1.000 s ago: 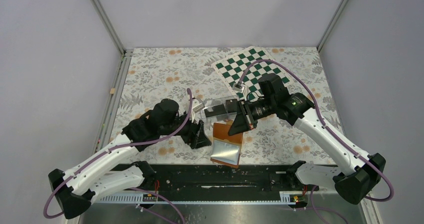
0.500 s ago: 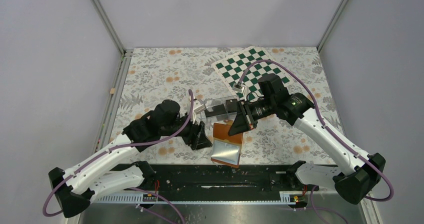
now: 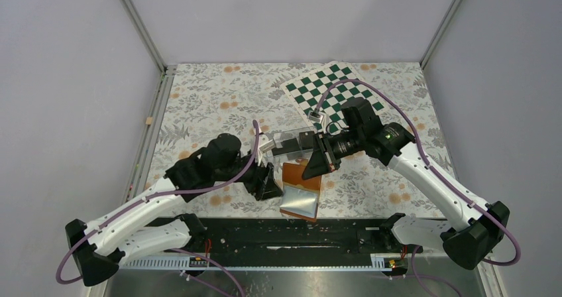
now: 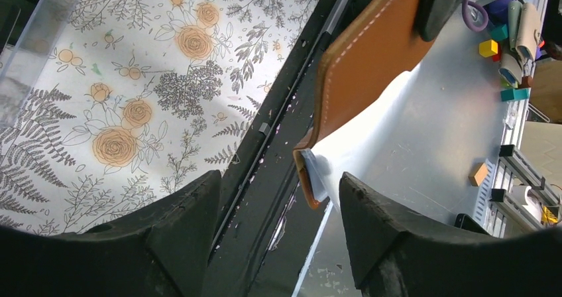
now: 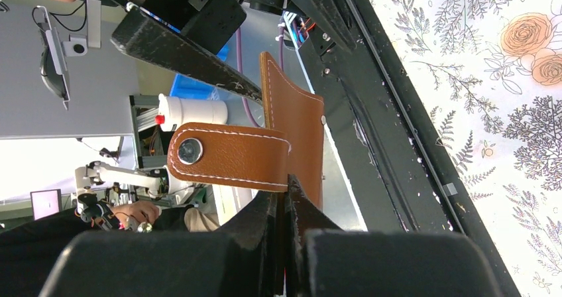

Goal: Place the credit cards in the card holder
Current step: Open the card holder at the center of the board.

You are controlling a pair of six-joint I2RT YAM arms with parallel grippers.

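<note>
Tan leather card holder (image 3: 296, 175) hung open, right gripper (image 5: 286, 185) clamped tight on its cover edge, left gripper (image 4: 278, 187) hovered just left of it, jaws spread wide, holding nothing.

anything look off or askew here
Only the card holder: the right gripper pinches one brown cover, so it hangs open, pale sleeves sagging toward the black rail. The left gripper is open beside it.

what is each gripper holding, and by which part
Right gripper pinches the wallet by its cover edge, beside the snap tab; left gripper open, holding nothing.
</note>
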